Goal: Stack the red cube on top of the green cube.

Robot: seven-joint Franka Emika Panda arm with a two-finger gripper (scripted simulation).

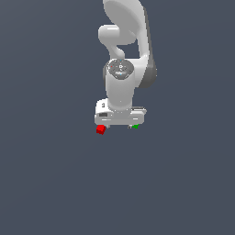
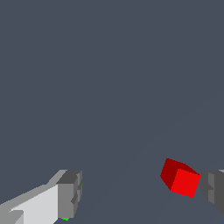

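Observation:
The red cube (image 1: 101,130) lies on the dark grey floor, just under the end of the white gripper (image 1: 119,123) on the exterior view's left. The green cube (image 1: 135,126) peeks out from under the gripper's other end, mostly hidden by the hand. In the wrist view the gripper (image 2: 142,192) is open wide with nothing held. The red cube (image 2: 180,177) sits inside the gap, close to one finger (image 2: 214,190). Only a sliver of the green cube (image 2: 65,218) shows behind the other finger (image 2: 69,192).
The white arm (image 1: 121,55) rises behind the gripper in the exterior view. A plain dark grey floor (image 1: 55,183) spreads all around the two cubes.

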